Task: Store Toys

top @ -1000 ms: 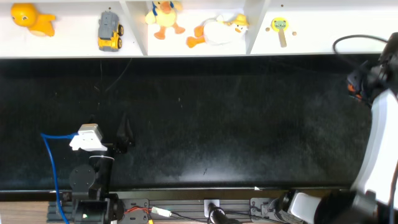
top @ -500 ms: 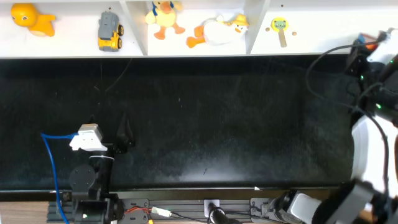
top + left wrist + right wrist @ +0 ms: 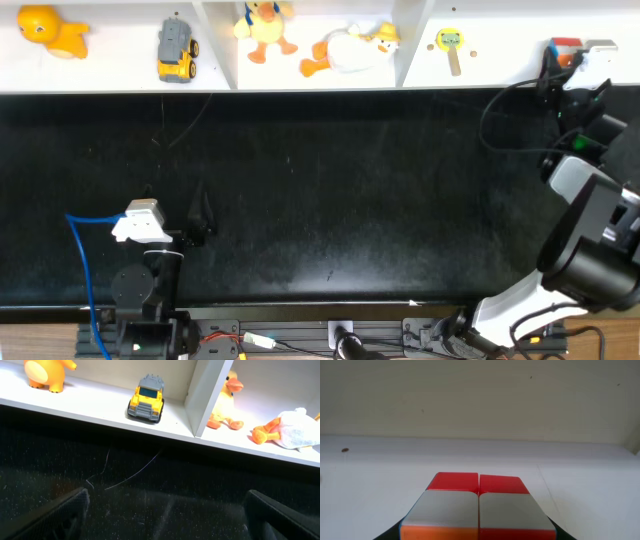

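Right gripper clamped on the cube — cube sits inside the shelf's far-right bay. My left gripper — fingers spread, holding nothing — well short of the shelf.

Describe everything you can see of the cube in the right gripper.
The puzzle cube looks like smooth plastic, split two tiles across by thin seams. Its upper face shows two grey-white tiles, the far side two red ones, the near edge orange and red. It is held level by the right gripper, inside the rightmost compartment of the white shelf; whether it touches the floor is unclear.
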